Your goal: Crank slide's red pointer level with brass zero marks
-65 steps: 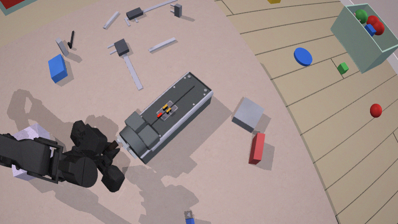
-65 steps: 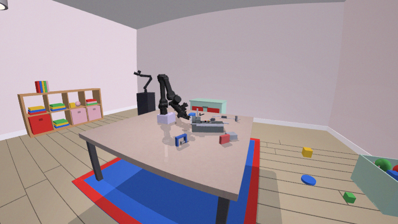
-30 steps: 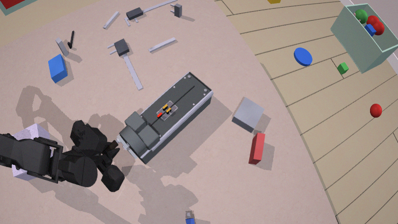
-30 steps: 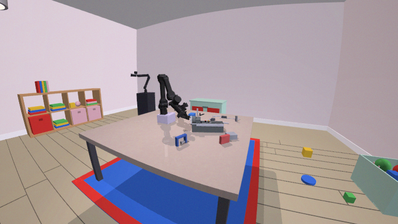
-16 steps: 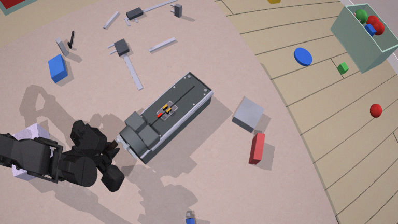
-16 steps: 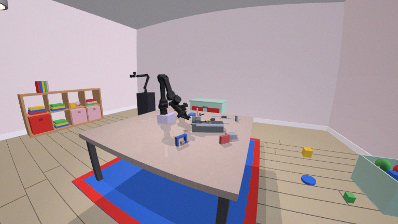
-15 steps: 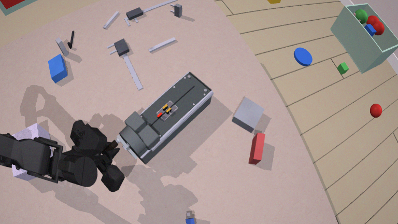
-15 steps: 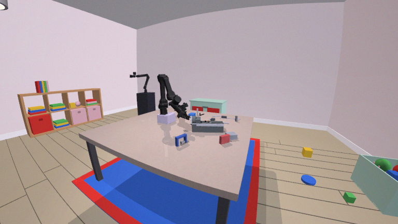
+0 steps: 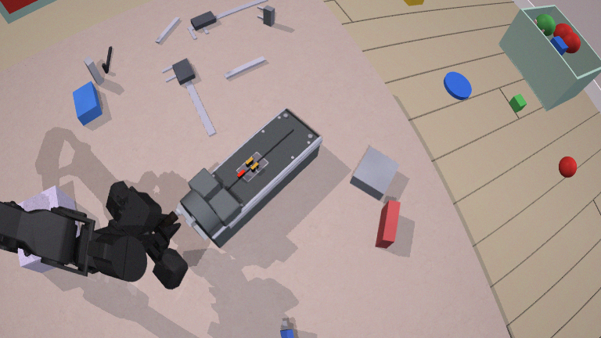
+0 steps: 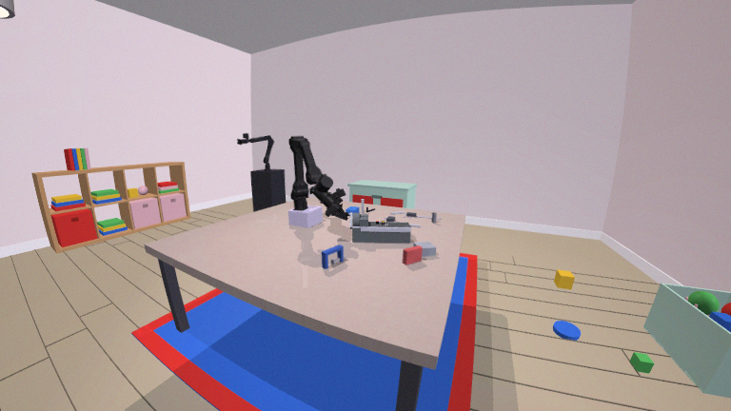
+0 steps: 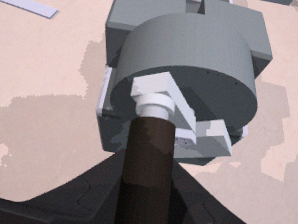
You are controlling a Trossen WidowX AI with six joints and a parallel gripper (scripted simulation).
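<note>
- Machine (image 9: 277, 149) (image 10: 381, 235) (image 11: 185, 45) is set on the table (image 9: 336, 260) (image 10: 286, 270), with its crank (image 9: 197, 227) (image 10: 350, 221) (image 11: 177, 102) turned towards the arm.
- Dark handle (image 9: 171, 217) (image 11: 149, 155) of the crank is grasped between the fingers of the gripper (image 9: 170, 221) (image 10: 346, 216) (image 11: 145, 161), which are closed on it.
- Red pointer (image 9: 240, 173) (image 10: 377, 222) is seen on the crank side of the brass zero marks (image 9: 254, 166) (image 10: 383, 223), near them but not level.
- Grasping of the handle can be counted as done; the alignment is left, and the handle is not yet released.
- Further turning seems to be called for, so that the pointer is brought away from the crank end; which way the crank must be turned cannot be told from the pictures. The marks could be overshot if it is turned too fast.
- On the floor, a pale green bin (image 9: 525, 62) (image 10: 677, 332) is stocked with a green ball (image 9: 545, 24) (image 10: 702, 303), red balls (image 9: 570, 42) (image 10: 726, 309) and a blue block (image 9: 559, 44) (image 10: 721, 320).
- In the shelf unit (image 10: 132, 166), a red box (image 10: 73, 227) and two pink boxes (image 10: 144, 213) are held; their contents are hidden.
</note>
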